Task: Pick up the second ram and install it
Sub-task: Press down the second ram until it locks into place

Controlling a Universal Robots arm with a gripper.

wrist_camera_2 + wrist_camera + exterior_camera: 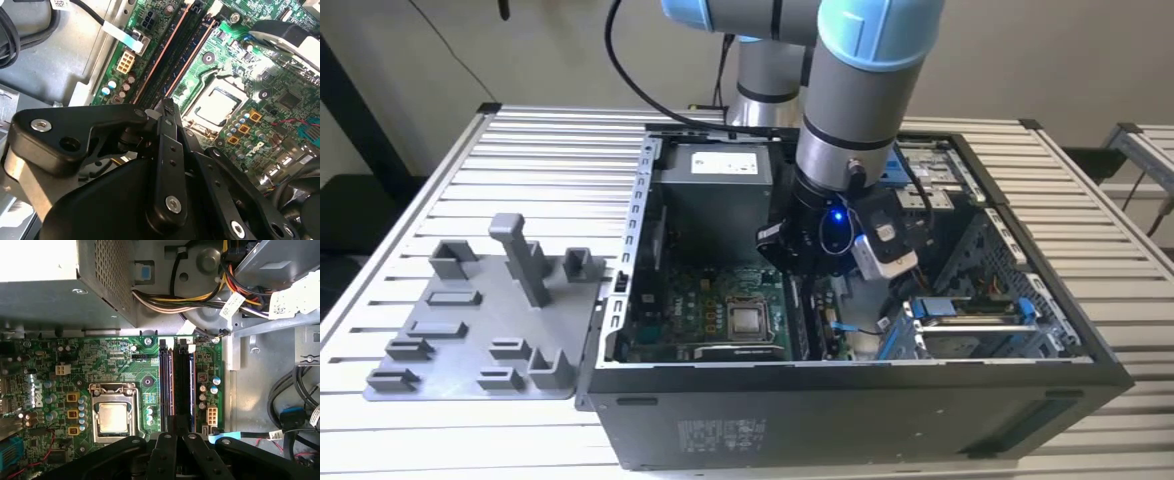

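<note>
An open computer case (pixel 854 390) is seen lying on a slatted table (pixel 520 150), with a grey fixture tray (pixel 467 320) at nine o'clock of it in the exterior view. The arm is lowered into the case over the motherboard (pixel 125 360). The gripper (pixel 175 437) is closed thinly at the RAM slots (pixel 176 380); no RAM stick is held. The CPU socket (pixel 112 417) lies beside the slots.

An open dark metal computer case (pixel 854 400) stood on a slatted metal table (pixel 547 140). A grey plastic parts tray (pixel 480 320) lay on the table, at the exterior view's left of the case. Inside the case, a green motherboard (pixel 125 370) lay flat; the black gripper (pixel 175 432) hung over its long memory slots (pixel 177 380), beside the square processor socket (pixel 112 415).
</note>
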